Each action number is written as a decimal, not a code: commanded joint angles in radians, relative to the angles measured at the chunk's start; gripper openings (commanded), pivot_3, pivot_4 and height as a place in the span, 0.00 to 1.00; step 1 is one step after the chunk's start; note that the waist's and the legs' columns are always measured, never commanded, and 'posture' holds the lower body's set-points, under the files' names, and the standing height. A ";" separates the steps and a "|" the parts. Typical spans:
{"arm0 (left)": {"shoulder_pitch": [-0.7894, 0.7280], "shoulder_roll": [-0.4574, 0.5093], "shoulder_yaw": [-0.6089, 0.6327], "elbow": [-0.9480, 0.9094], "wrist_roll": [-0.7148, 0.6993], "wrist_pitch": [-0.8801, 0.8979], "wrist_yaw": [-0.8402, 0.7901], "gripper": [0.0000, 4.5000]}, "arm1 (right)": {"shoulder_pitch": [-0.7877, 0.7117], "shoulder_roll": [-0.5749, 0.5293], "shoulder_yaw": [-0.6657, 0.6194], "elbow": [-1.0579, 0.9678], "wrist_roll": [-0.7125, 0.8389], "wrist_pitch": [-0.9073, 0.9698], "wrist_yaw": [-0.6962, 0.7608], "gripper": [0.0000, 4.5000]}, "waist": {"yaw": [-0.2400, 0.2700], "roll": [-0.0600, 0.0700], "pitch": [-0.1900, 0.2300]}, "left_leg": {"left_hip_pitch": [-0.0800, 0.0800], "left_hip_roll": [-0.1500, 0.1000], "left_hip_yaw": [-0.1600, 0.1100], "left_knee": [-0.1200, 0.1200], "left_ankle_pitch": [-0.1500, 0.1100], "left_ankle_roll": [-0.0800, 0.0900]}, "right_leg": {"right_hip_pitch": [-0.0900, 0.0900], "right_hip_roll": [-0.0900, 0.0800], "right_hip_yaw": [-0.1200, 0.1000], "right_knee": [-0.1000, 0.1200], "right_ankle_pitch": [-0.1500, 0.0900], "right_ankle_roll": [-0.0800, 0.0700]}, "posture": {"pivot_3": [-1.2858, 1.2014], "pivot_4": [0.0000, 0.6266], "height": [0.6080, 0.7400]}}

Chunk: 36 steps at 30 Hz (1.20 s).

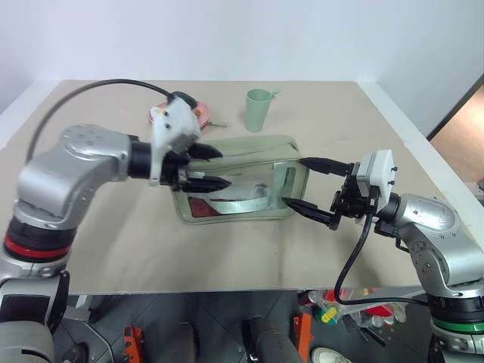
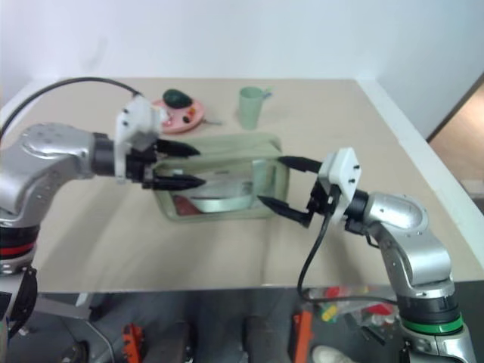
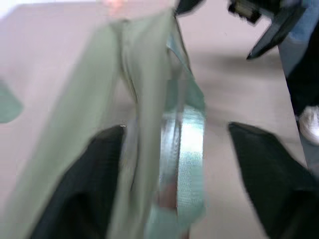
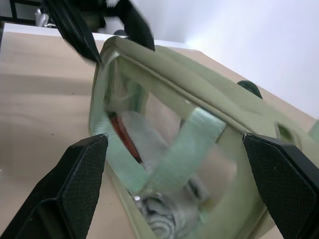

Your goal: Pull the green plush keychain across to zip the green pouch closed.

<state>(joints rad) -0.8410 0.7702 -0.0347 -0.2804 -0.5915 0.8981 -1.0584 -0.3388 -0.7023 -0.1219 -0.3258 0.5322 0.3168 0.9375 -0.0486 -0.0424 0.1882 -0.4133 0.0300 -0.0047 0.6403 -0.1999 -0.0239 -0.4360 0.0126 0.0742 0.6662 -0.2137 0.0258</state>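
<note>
Head views: the green pouch (image 1: pixel 238 178) is seen lying mid-worktop (image 1: pixel 113 242), a beige surface bounded by white walls. The left gripper (image 1: pixel 210 166) and right gripper (image 1: pixel 308 184) are held apart at its ends. Wrist views: pouch fabric is framed between spread fingers.

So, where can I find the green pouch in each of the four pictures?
Left eye view: green pouch at table centre, between both grippers.
Right eye view: same place.
Left wrist view: close, its fabric top running up the frame.
Right wrist view: clear side facing the camera.
Shared landmark: its pale strap.
</note>
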 commanded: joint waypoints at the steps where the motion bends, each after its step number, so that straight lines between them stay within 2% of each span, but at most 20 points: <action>1: 0.005 0.006 0.131 0.000 -0.133 0.065 -0.009 1.00 | -0.034 -0.025 -0.045 0.013 0.008 -0.016 0.011 1.00 | 0.000 0.000 0.000 | 0.000 0.000 0.000 0.000 0.000 0.000 | 0.000 0.000 0.000 0.000 0.000 0.000 | 0.52 0.24 1.00; 7: 0.117 0.038 0.233 -0.096 -0.363 0.223 -0.005 1.00 | -0.086 -0.061 -0.066 0.088 0.014 -0.022 0.054 1.00 | -0.002 0.000 0.000 | 0.000 0.000 0.000 0.000 0.000 0.000 | 0.000 0.000 0.000 0.000 0.000 0.000 | 0.52 0.24 1.00; 11: 0.222 0.047 0.234 -0.176 -0.392 0.220 0.051 1.00 | -0.114 -0.107 -0.089 0.107 0.063 0.031 0.098 1.00 | 0.001 0.000 0.000 | 0.000 0.000 0.000 0.000 0.000 0.000 | 0.000 0.000 0.000 0.000 0.000 0.000 | 0.52 0.24 1.00; 17: 0.263 -0.024 0.285 -0.210 -0.502 0.212 0.197 1.00 | -0.134 -0.126 -0.070 0.133 0.050 0.036 0.121 1.00 | 0.001 0.000 0.000 | 0.003 0.000 0.000 0.001 0.000 0.000 | 0.003 0.000 0.000 0.000 0.000 0.000 | 0.52 0.24 1.00; 23: 0.339 -0.091 0.330 -0.271 -0.496 0.103 0.325 1.00 | -0.157 -0.090 -0.015 0.174 0.002 0.015 0.106 1.00 | -0.001 0.000 0.000 | 0.008 0.000 0.001 0.000 0.000 0.000 | 0.008 0.000 0.001 0.000 0.000 -0.001 | 0.52 0.24 1.00; 26: 0.384 -0.087 0.315 -0.312 -0.471 0.060 0.336 1.00 | -0.169 -0.072 -0.001 0.198 -0.010 0.008 0.109 1.00 | 0.001 0.000 0.000 | 0.008 0.001 0.000 0.000 0.000 0.000 | 0.009 0.000 0.000 0.000 0.000 -0.001 | 0.52 0.24 1.00; 29: 0.401 -0.086 0.309 -0.323 -0.464 0.023 0.352 1.00 | -0.183 -0.044 0.009 0.203 0.002 0.032 0.101 0.83 | 0.001 0.000 0.000 | 0.008 0.000 0.000 0.000 0.000 0.000 | 0.010 0.000 0.000 0.000 0.000 -0.001 | 0.52 0.24 1.00; 33: 0.417 -0.070 0.284 -0.335 -0.404 -0.046 0.334 1.00 | -0.176 -0.031 0.019 0.199 0.004 0.050 0.113 0.54 | 0.001 0.000 0.000 | 0.008 0.000 0.000 0.001 0.000 0.000 | 0.010 0.000 0.001 -0.001 -0.002 -0.003 | 0.52 0.24 1.00; 36: 0.427 -0.065 0.264 -0.345 -0.364 -0.097 0.313 1.00 | -0.172 -0.027 0.021 0.195 0.007 0.058 0.115 0.27 | 0.001 0.000 0.000 | 0.008 0.000 0.000 0.000 0.000 0.000 | 0.010 0.000 0.001 -0.001 -0.002 -0.004 | 0.52 0.24 1.00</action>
<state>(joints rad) -0.4126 0.6906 0.2291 -0.5897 -0.9720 0.8425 -0.7314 -0.5003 -0.7296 -0.0900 -0.1139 0.5238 0.3739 1.0468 -0.0474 -0.0423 0.1883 -0.4050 0.0297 -0.0042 0.6408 -0.1998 -0.0242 -0.4264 0.0122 0.0750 0.6654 -0.2159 0.0215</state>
